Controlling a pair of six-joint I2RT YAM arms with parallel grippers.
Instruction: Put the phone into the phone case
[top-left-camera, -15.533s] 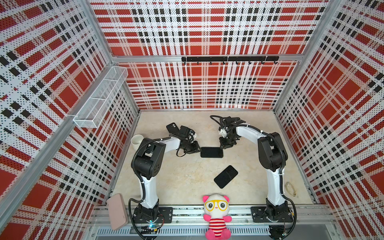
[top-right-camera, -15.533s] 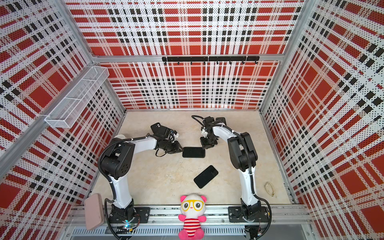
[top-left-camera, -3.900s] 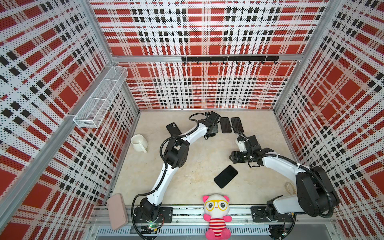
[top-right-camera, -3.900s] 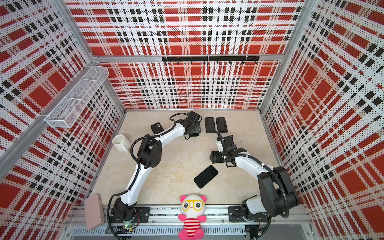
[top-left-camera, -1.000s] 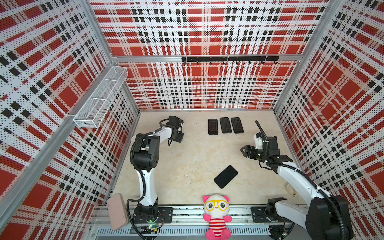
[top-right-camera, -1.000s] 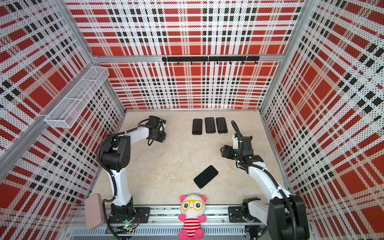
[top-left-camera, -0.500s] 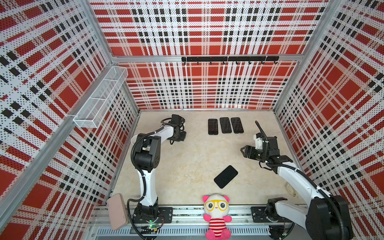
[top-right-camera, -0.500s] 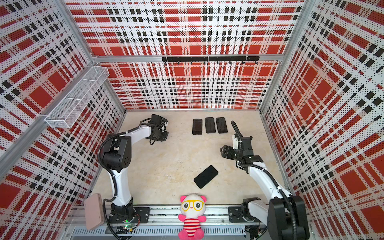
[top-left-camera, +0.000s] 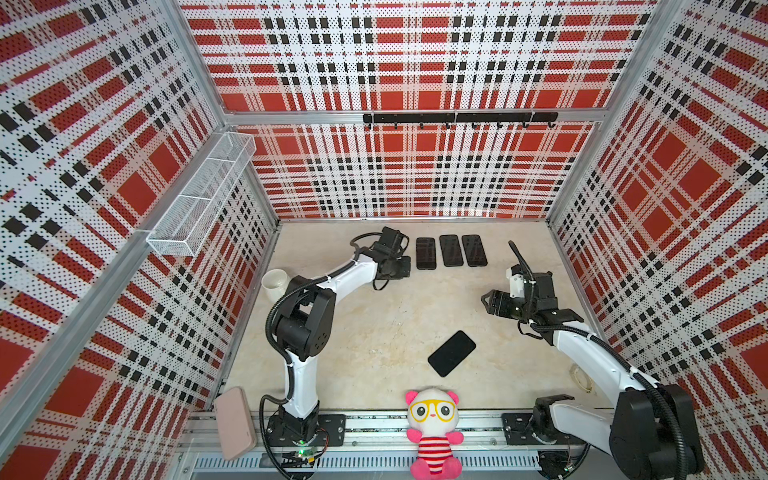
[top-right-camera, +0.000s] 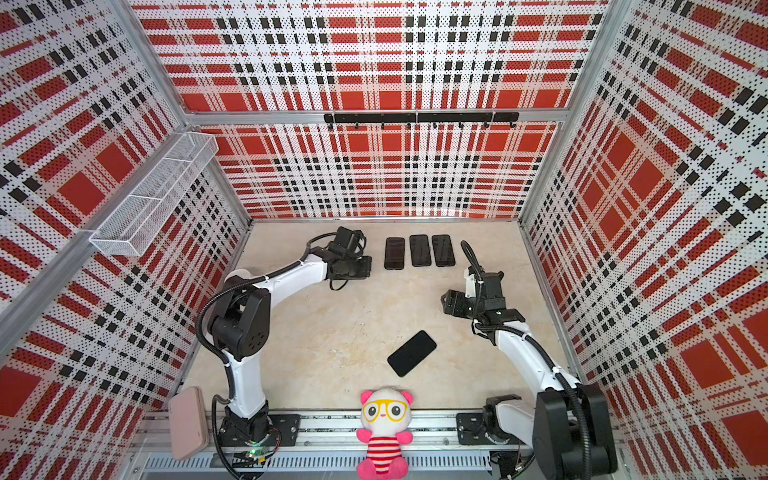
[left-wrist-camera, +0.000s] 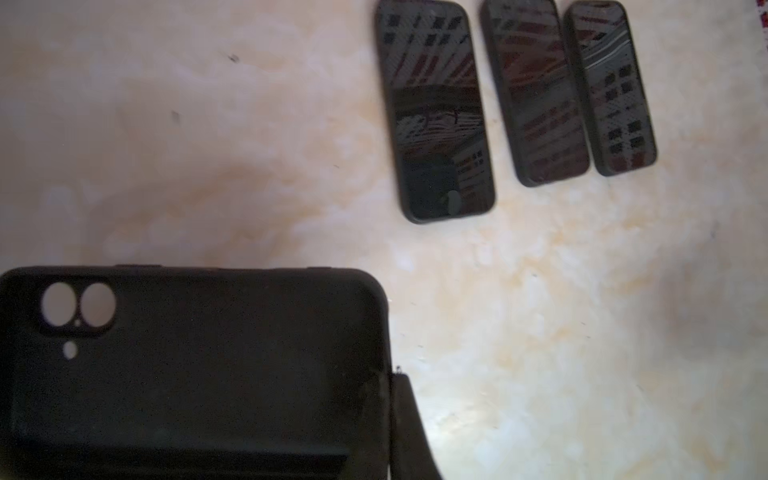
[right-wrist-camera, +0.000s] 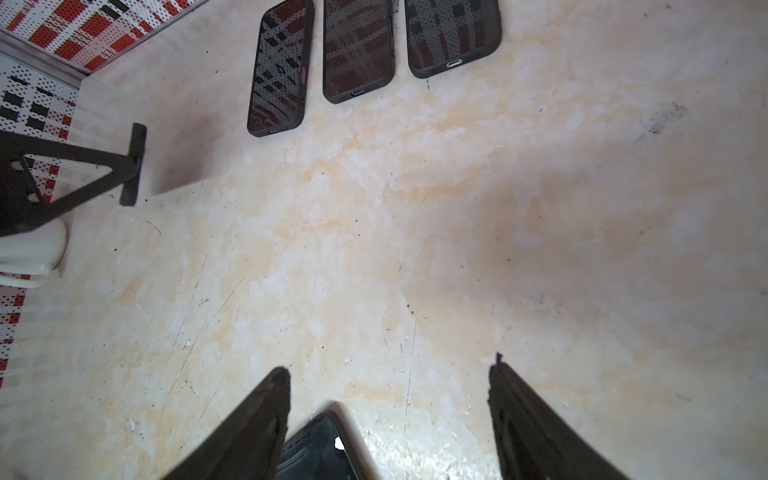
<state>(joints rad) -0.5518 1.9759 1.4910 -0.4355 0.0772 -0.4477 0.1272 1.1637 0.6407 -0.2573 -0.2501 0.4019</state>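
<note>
With left gripper (top-left-camera: 394, 266) pinching the empty phone case (left-wrist-camera: 187, 374) far left, send spread right gripper (top-left-camera: 489, 304) near-left to the loose phone (top-left-camera: 452, 353), long axis diagonal, closer to that arm.

Bare tabletop (top-left-camera: 374, 324) between cased phones (top-left-camera: 451, 250) and phone (top-left-camera: 451, 353)

Bright, even; left wrist pic blurry.

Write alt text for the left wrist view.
An empty black phone case, camera cutouts showing, fills the foreground, gripped at one edge by the left gripper. Beyond it three dark phones in black cases lie side by side, screens up, on the beige marbled tabletop.
</note>
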